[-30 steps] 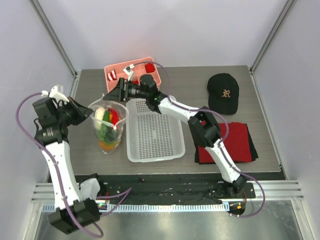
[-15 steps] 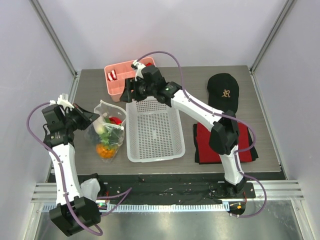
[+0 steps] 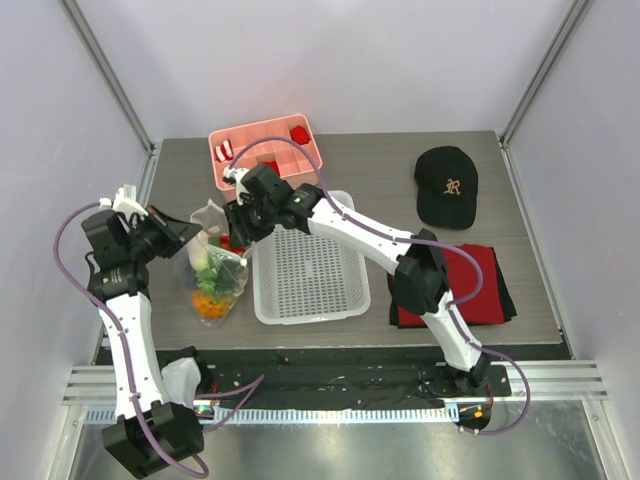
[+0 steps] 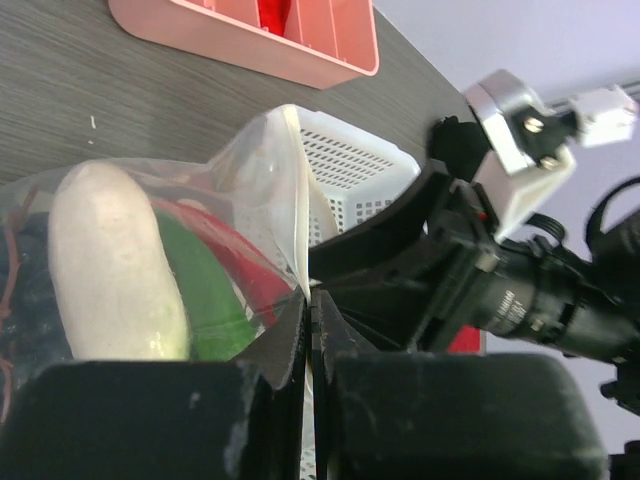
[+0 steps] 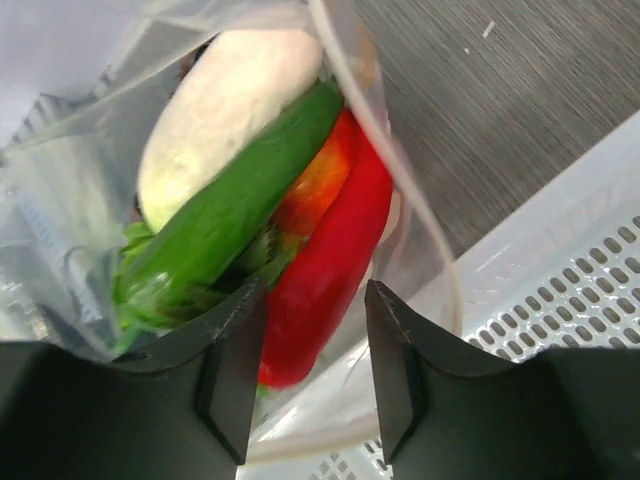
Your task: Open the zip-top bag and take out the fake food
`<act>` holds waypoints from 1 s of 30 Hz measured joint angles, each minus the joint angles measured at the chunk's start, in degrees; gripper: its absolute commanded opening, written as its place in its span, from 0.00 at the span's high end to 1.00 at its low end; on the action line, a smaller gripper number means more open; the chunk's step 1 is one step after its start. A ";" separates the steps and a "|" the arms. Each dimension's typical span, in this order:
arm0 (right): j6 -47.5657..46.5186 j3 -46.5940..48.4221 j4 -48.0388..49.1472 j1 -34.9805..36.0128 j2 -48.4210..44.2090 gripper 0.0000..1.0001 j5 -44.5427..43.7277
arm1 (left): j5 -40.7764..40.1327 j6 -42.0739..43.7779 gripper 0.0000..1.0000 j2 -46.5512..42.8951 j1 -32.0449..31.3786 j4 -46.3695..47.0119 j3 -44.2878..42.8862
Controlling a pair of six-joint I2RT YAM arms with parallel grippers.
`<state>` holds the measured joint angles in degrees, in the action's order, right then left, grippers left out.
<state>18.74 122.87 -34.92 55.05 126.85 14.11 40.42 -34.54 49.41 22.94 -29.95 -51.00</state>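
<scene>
The zip-top bag (image 3: pixel 213 272) lies on the table's left side, open at the top, with the fake food inside. My left gripper (image 3: pixel 186 232) is shut on the bag's left rim; in the left wrist view its jaws (image 4: pixel 308 300) pinch the plastic edge (image 4: pixel 298 200). My right gripper (image 3: pixel 233 222) is open at the bag's mouth. In the right wrist view its fingers (image 5: pixel 312 290) straddle a red piece (image 5: pixel 335 240), without touching it that I can see. A green piece (image 5: pixel 225 215) and a whitish piece (image 5: pixel 235 100) lie beside it. An orange fruit (image 3: pixel 207 303) sits at the bag's bottom.
A white perforated basket (image 3: pixel 312 268) stands right of the bag, touching it. A pink compartment tray (image 3: pixel 268 150) with red pieces is at the back. A black cap (image 3: pixel 446 185) and a red cloth on a black one (image 3: pixel 465 285) lie at the right.
My right gripper has moved from the pink tray forward to the bag's mouth. The bag has sunk and tilted from upright. My left gripper keeps its hold on the rim.
</scene>
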 measured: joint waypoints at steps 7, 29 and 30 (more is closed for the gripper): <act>-0.55 2.99 -3.89 -0.66 3.32 0.31 -1.36 | 1.73 -1.31 1.00 -1.29 -0.07 0.98 1.09; -0.90 12.98 -11.69 1.86 6.21 0.99 -7.74 | 2.95 -2.67 1.00 -2.43 -0.11 3.80 5.42; -0.90 14.88 -12.26 1.81 6.23 0.99 -8.04 | 2.97 -2.80 1.00 -2.43 -0.11 4.11 5.81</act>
<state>17.85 137.75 -47.18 56.86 133.08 6.07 43.40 -37.34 46.98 22.83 -25.85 -45.19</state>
